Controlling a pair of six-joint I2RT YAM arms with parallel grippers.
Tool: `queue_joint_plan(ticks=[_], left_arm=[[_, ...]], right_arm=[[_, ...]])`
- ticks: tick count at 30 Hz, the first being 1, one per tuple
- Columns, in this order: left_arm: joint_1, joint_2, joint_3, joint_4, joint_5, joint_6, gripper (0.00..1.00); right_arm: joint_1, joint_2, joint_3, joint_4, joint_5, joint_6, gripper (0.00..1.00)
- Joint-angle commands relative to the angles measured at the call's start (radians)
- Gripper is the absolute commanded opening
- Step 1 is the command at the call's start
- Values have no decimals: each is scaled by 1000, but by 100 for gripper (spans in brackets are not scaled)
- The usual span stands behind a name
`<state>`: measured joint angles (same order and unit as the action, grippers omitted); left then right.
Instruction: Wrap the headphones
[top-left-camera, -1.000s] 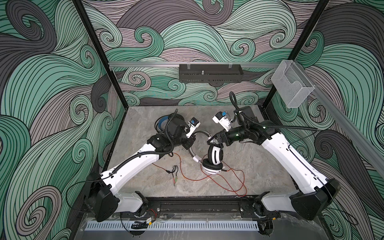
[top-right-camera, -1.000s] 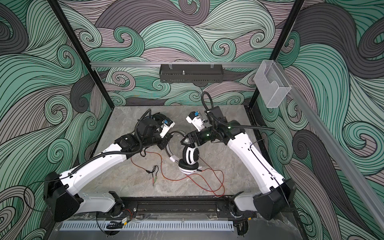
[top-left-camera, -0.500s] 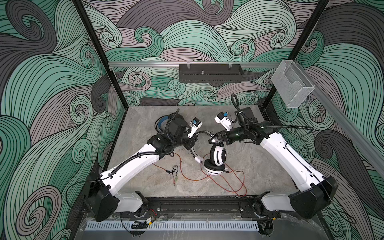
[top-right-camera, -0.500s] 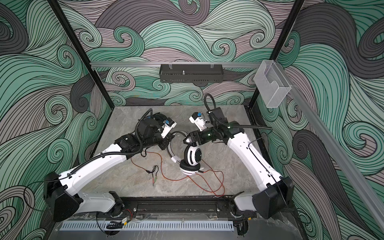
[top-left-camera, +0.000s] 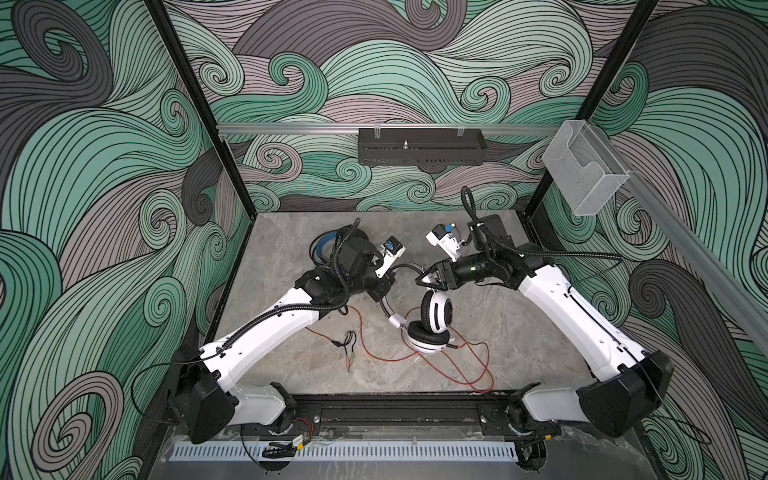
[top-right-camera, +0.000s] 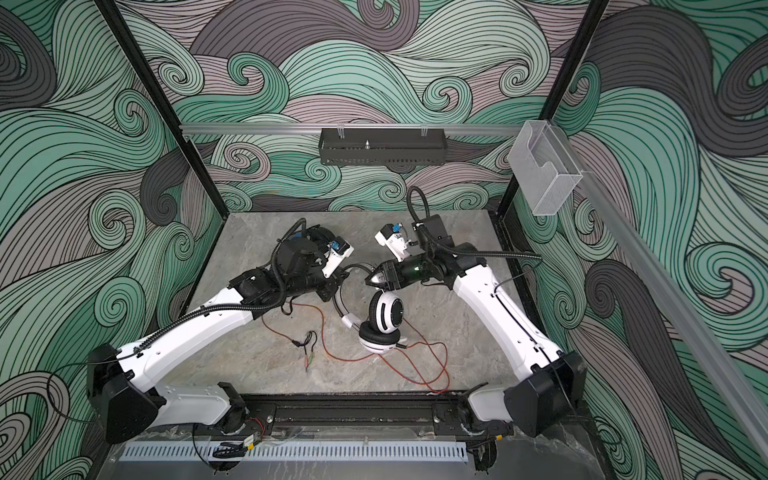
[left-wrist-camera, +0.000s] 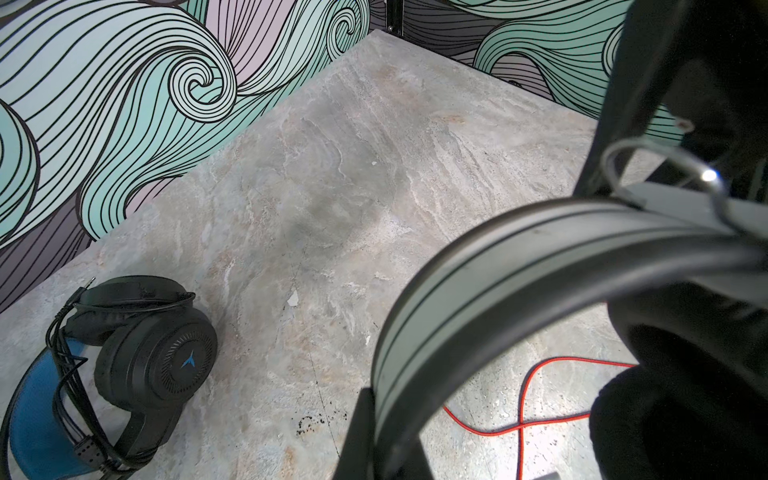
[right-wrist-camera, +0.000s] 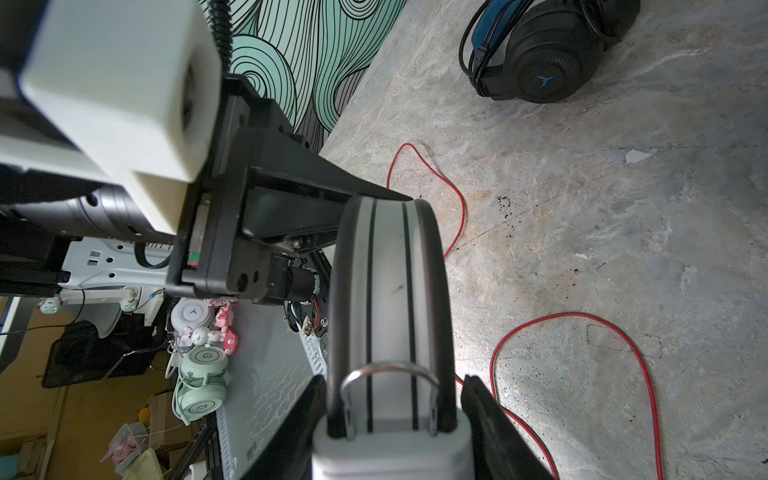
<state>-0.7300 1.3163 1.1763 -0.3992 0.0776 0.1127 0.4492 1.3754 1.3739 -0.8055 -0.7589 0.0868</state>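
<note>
**Two Grippers Meet on a White Headset's Band**

We see the white headset near the centre of the marbled grey table. Its flat headband, striped grey and black, is lifted in an arch running from 9 to 3 o'clock. The round, glossy cups with soft black cushions hang toward 6 o'clock. The left gripper is clamped together on the band's 9 o'clock side. The right gripper straddles the 3 o'clock end, by the white slider block and its thin metal wire loop. Its jaws flank the band closely, but we cannot tell whether they press it. Both white arms reach in from the 7 and 5 o'clock corners, wrists bent so the grippers face each other. The thin red cable loops loose across the stone toward 5 o'clock. The matte black headset lies flat at 10 o'clock, its black cable bundled along the blue lining.
</note>
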Motion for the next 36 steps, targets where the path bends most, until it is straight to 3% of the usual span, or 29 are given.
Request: queue_joint_plan(ticks=[1,5,6,9,12,15,22,25,28,31,36], left_arm=[[-11,-28,63,45,33,-26,0],[-12,-24,66,37,20,-43,0],[-12,-19,70,29,19,-50,4],[-12,-6,74,5,35,-82,44],[-13,-12,54,-23,40,-134,75],[-11,-56,0,-36,16,-195,87],[-7,-252,-186,-136,-204,-390,88],[5,-329,-234,-210,-277,-463,87],[32,-404,-278,-246,-293,-532,86],[51,-454,-299,-278,-304,-578,85],[76,-493,-274,-334,-303,-588,84]], right_arm=[[-3,6,-9,12,-24,2,38],[-3,4,-4,12,-29,-1,25],[-3,2,-3,12,-24,-5,22],[-12,-4,1,10,19,-13,10],[-41,-2,2,9,74,-12,1],[-52,-1,23,-9,182,-39,0],[-44,30,126,-88,502,-158,0],[5,28,126,-95,751,-233,0],[112,30,62,-50,1067,-332,0],[222,48,-41,42,1285,-410,0],[334,108,-164,160,1470,-448,0]])
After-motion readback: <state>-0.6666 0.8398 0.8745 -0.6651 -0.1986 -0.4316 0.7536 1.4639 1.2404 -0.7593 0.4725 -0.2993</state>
